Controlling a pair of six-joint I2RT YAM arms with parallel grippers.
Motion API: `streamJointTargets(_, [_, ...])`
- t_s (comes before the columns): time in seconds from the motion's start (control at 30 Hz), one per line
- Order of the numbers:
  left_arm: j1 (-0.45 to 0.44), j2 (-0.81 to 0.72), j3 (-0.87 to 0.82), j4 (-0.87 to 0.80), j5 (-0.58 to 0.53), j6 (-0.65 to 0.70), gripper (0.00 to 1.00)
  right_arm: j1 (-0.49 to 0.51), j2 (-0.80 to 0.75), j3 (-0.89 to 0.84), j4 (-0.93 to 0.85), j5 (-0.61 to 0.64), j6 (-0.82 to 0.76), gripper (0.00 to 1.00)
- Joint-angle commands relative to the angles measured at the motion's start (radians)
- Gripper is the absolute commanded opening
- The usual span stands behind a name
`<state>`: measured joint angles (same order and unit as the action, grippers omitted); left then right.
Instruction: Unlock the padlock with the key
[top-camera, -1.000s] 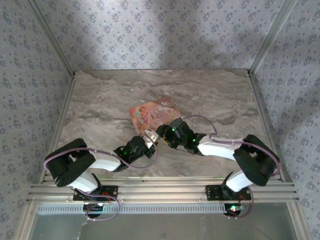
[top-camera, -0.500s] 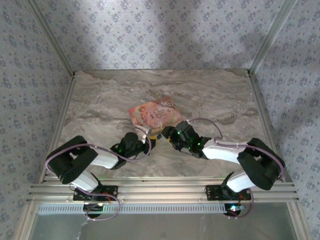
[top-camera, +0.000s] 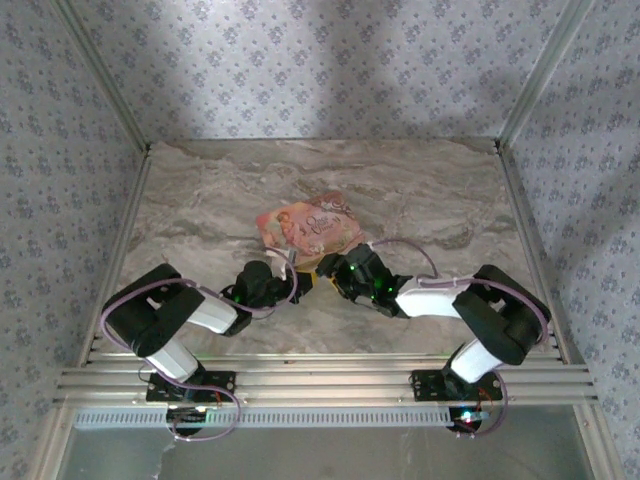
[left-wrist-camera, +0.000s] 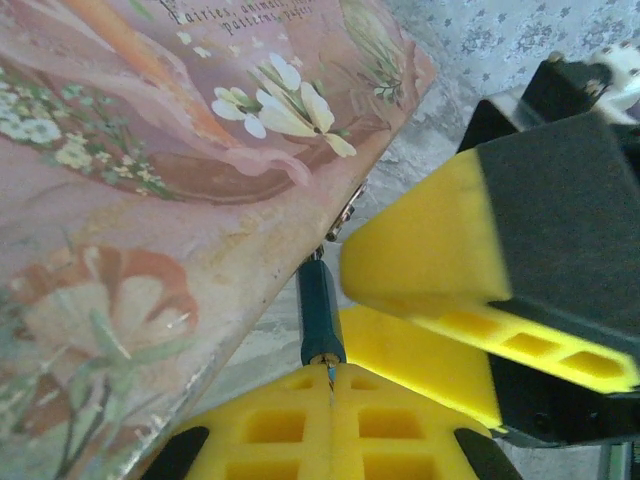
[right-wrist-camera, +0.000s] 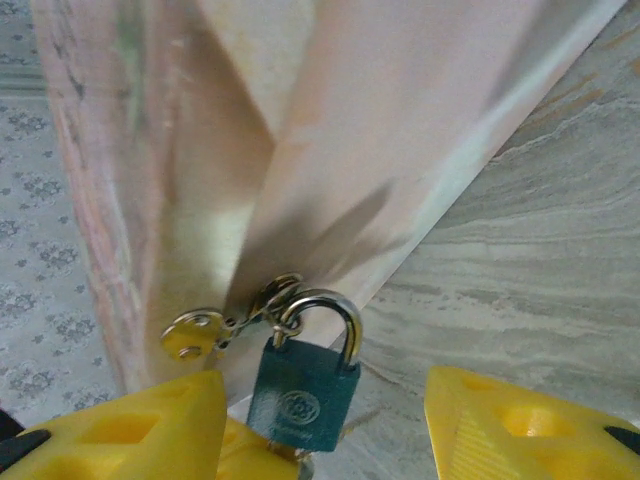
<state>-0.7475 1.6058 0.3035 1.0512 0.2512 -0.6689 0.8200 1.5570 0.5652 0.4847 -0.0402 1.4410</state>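
The small dark blue-green padlock (right-wrist-camera: 303, 392) hangs by its silver shackle from the brass hasp (right-wrist-camera: 200, 334) of the pink floral box (top-camera: 308, 225). In the left wrist view the padlock (left-wrist-camera: 321, 310) is seen edge-on against the box's side (left-wrist-camera: 150, 200). My left gripper (left-wrist-camera: 331, 372) is shut on the key (left-wrist-camera: 331, 378), whose thin blade runs into the padlock's bottom. My right gripper (right-wrist-camera: 320, 435) is open, with one yellow finger (right-wrist-camera: 130, 430) on each side of the padlock and not touching it. From above, both grippers (top-camera: 297, 283) (top-camera: 322, 270) meet at the box's near corner.
The box lies on a marbled tabletop (top-camera: 420, 190) fenced by metal rails (top-camera: 520, 200) and patterned walls. The right gripper's yellow fingers (left-wrist-camera: 430, 260) crowd close to the left gripper's tips. Bare table lies behind and to both sides of the box.
Both arms have shifted only slightly and the grippers are still at the box's near corner. The right gripper's jaws have narrowed a little around the padlock. The left gripper stays shut.
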Motion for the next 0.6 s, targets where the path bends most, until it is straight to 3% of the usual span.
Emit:
streamJointTargets(0.0, [0.011, -0.004, -0.007, 0.078, 0.036, -0.026, 0.00, 0.010, 0.029, 0.008, 0.032, 0.007, 0.024, 0.55])
streamJointTargets(0.57, [0.013, -0.005, -0.001, 0.036, 0.070, 0.024, 0.00, -0.010, 0.086, 0.050, 0.062, -0.029, 0.034, 0.51])
